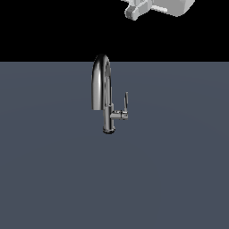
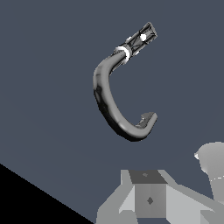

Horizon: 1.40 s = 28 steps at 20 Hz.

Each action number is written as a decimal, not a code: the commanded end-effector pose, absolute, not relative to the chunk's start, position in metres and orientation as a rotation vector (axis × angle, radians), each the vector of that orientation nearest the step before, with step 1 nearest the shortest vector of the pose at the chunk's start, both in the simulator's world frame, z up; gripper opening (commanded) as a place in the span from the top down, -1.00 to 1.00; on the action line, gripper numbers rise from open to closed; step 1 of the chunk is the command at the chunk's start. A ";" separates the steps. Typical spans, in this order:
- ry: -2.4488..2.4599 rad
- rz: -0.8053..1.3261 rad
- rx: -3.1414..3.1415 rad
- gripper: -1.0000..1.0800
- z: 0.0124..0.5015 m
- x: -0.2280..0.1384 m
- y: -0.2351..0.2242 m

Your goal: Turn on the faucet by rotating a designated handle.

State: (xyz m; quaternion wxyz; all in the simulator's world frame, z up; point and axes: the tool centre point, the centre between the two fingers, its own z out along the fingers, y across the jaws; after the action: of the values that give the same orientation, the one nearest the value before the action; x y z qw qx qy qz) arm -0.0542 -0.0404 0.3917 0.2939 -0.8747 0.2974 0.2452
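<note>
The chrome faucet (image 1: 102, 85) stands upright on the grey floor in the middle of the exterior view, with its gooseneck spout arching toward that view's left. The handle (image 1: 126, 102) is a thin lever pointing up from a short stub on the column's right side. In the wrist view the faucet (image 2: 105, 96) shows from above as a curved hook, and the handle stub (image 2: 142, 36) sticks out at one end. My gripper (image 1: 133, 11) hangs high above the faucet and off to the exterior view's right, touching nothing. Its body (image 2: 148, 197) shows in the wrist view; the finger gap is unclear.
The flat grey floor (image 1: 179, 179) spreads all around the faucet, with a black background beyond its far edge. A pale rounded part of my arm (image 2: 212, 162) shows at the side of the wrist view.
</note>
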 end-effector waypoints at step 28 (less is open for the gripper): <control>1.208 1.088 -1.301 1.00 0.193 0.050 -0.056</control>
State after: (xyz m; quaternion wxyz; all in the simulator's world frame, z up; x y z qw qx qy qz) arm 0.0480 -0.0573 0.2022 0.4981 -0.5566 0.4945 0.4445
